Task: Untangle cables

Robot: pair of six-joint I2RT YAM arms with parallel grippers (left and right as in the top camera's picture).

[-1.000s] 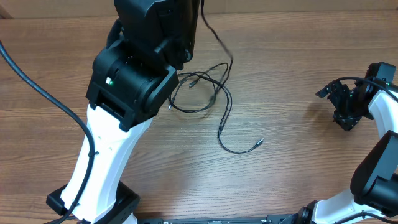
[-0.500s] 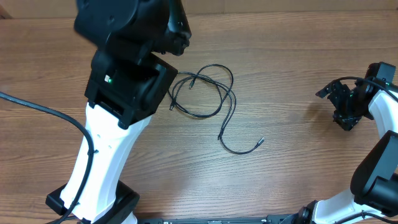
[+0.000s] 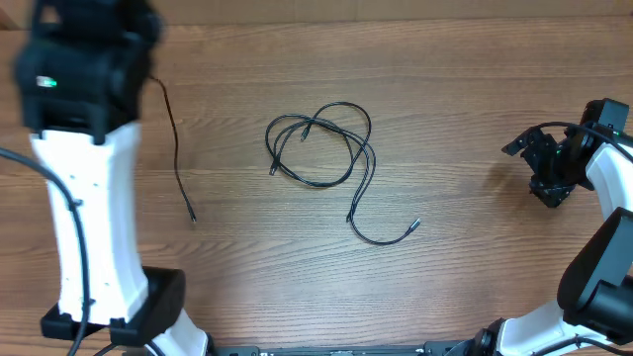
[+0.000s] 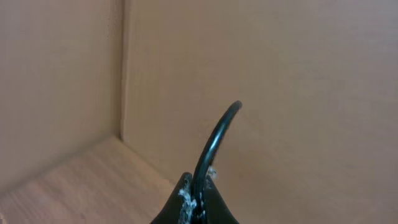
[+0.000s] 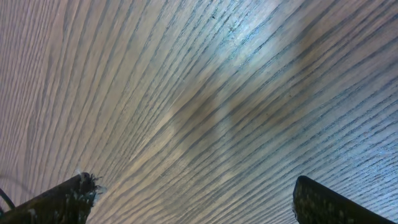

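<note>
A loose tangle of thin black cables point(image 3: 318, 148) lies mid-table, one silver-tipped end trailing to the front right point(image 3: 415, 224). A separate black cable point(image 3: 176, 148) hangs down at the left, its plug end point(image 3: 193, 219) near the table. In the left wrist view my left gripper point(image 4: 198, 185) is shut on this cable point(image 4: 214, 140), which arcs up from between the fingers. In the overhead view those jaws are out of frame. At the table's right edge my right gripper point(image 3: 544, 170) stands open over bare wood, its fingers point(image 5: 62, 199) wide apart with nothing between them.
The left arm's white column and base point(image 3: 99, 297) stand at the front left, with a thick black wire point(image 3: 15, 158) beside it. The right arm's base point(image 3: 593, 297) fills the front right corner. A plain wall point(image 4: 280, 74) rises behind the table.
My left arm has swung from above the tangle to the far left, carrying one cable out of the pile. The remaining cables have settled. The right arm has not moved.
</note>
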